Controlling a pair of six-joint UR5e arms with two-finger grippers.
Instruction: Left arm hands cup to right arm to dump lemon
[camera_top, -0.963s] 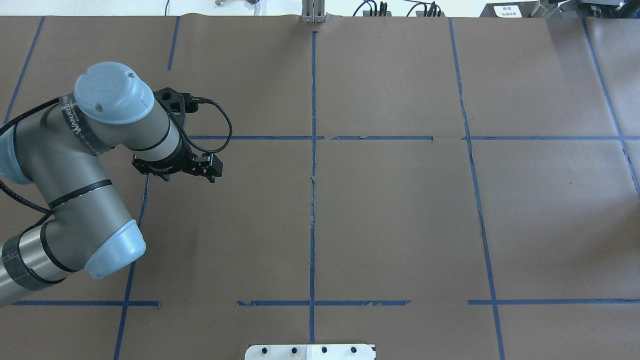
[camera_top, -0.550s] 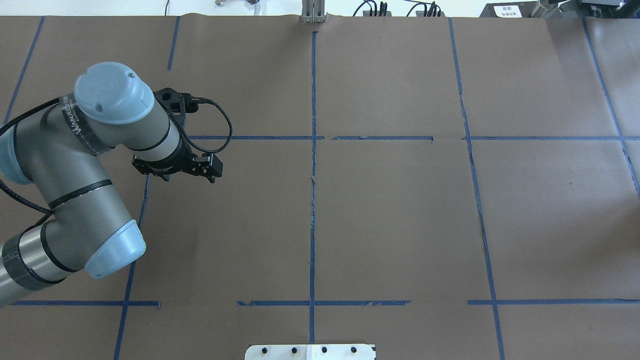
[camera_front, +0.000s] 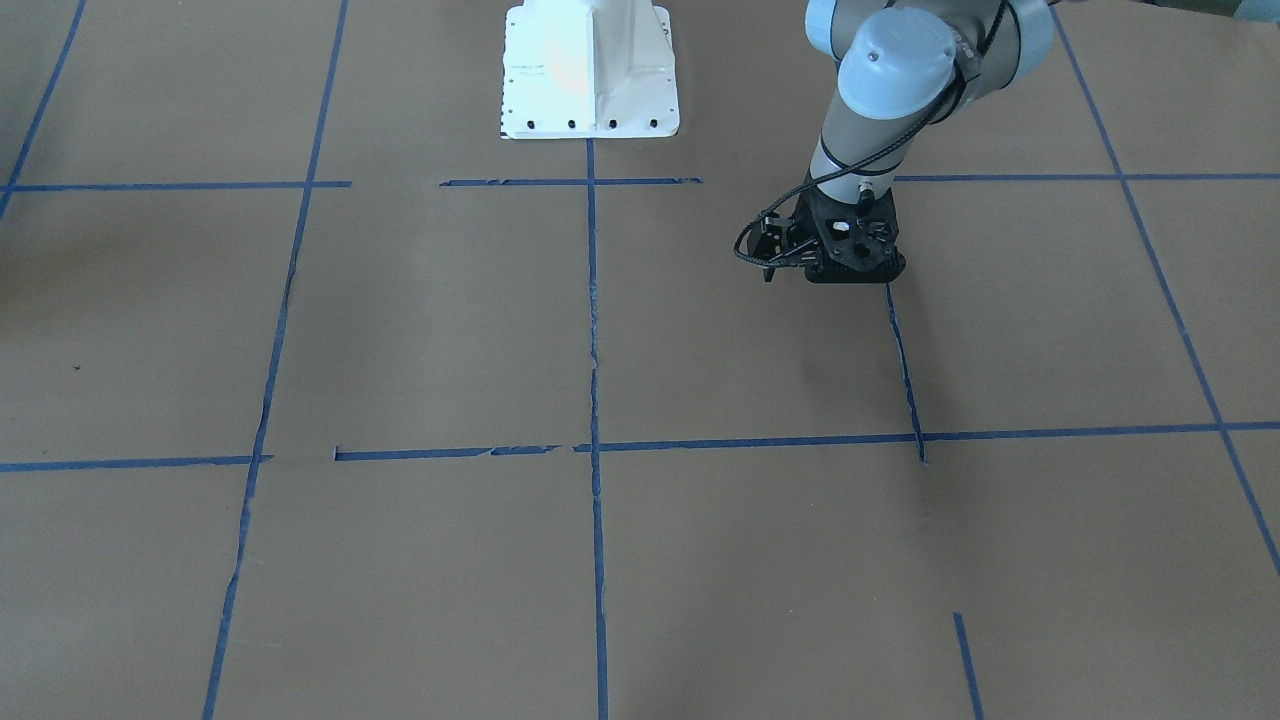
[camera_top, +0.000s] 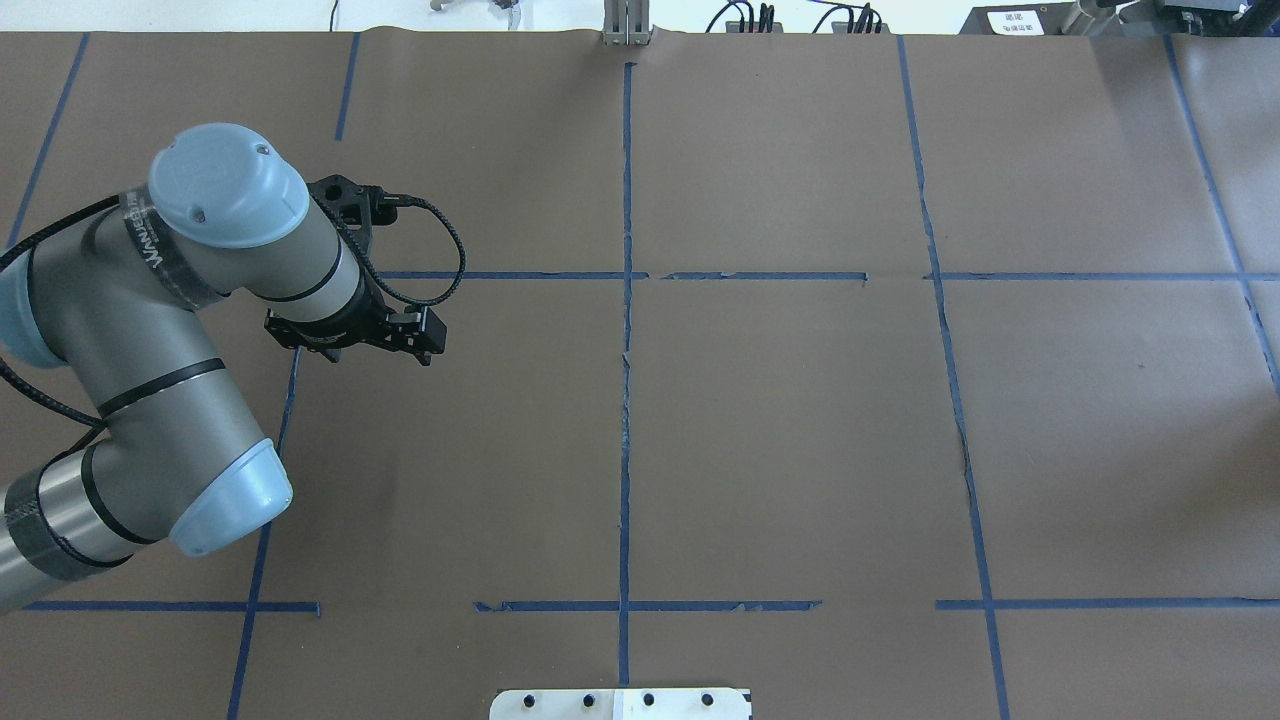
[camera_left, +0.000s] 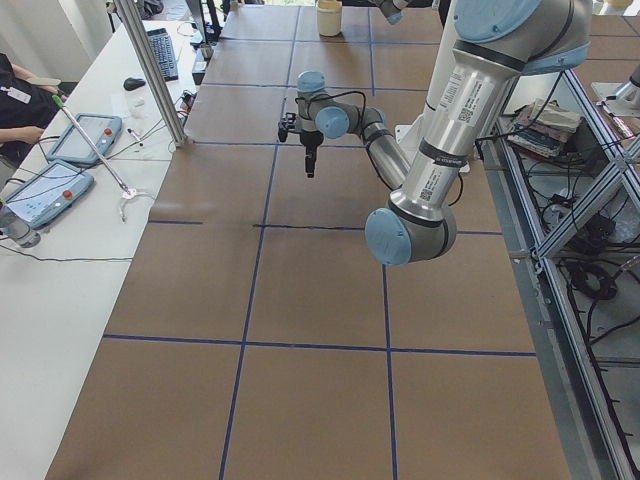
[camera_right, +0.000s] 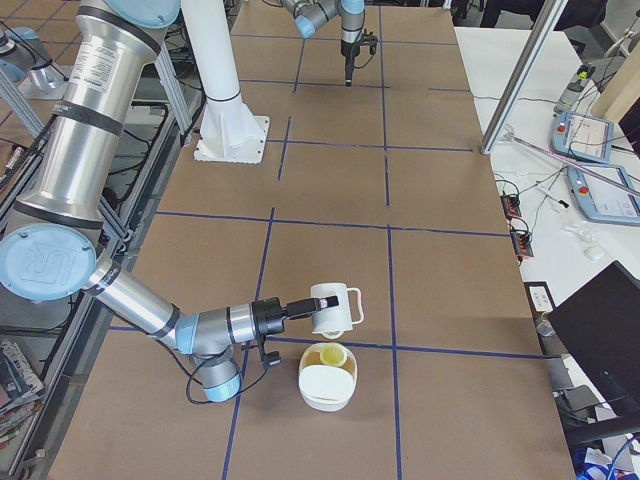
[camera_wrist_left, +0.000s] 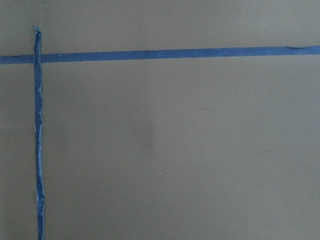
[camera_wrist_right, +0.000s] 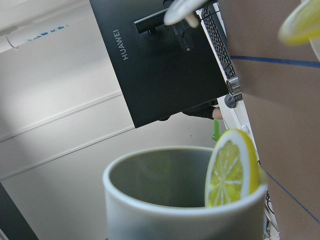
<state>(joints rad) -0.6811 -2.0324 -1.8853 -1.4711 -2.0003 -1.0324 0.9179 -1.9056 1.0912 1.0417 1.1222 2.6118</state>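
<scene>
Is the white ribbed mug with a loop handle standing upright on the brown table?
No, the mug is tipped sideways at the right arm's tip, beside a white bowl.

Brown paper-covered tabletop (camera_top: 800, 450) gridded with blue tape lines (camera_top: 625, 400).
A round white bowl (camera_right: 327, 396) sits near one end edge; a black HUAWEI monitor (camera_wrist_right: 160, 65) stands beyond it.

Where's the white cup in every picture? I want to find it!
Front-facing: not in it.
Overhead: not in it.
Exterior left: not in it.
Exterior right: the cup, lower middle, tipped, just above a white bowl.
Left wrist: not in it.
Right wrist: fills the bottom, lemon slice at its rim.
Shared landmark: blue tape lines on the brown table.
</scene>
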